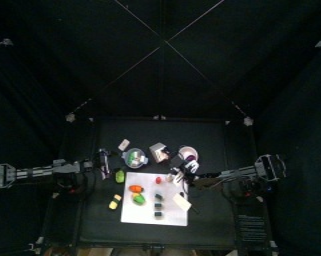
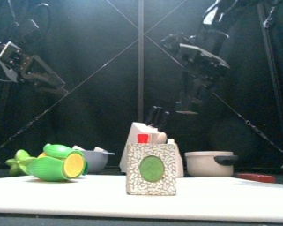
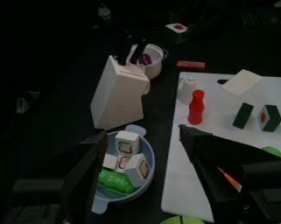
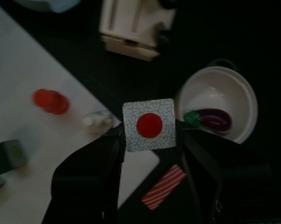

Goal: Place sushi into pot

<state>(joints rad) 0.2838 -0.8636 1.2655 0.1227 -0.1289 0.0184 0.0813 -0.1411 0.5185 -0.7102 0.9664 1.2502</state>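
A white sushi (image 4: 150,125) with a red centre hangs upright beside the white-rimmed pot (image 4: 221,103), a purple eggplant inside it.

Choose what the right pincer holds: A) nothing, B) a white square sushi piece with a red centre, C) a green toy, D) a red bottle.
B: the right pincer grips the white square sushi piece with a red centre beside the white-rimmed pot.

Right claw (image 1: 176,174) hovers just beside the pot (image 1: 188,155), over the dark tabletop.
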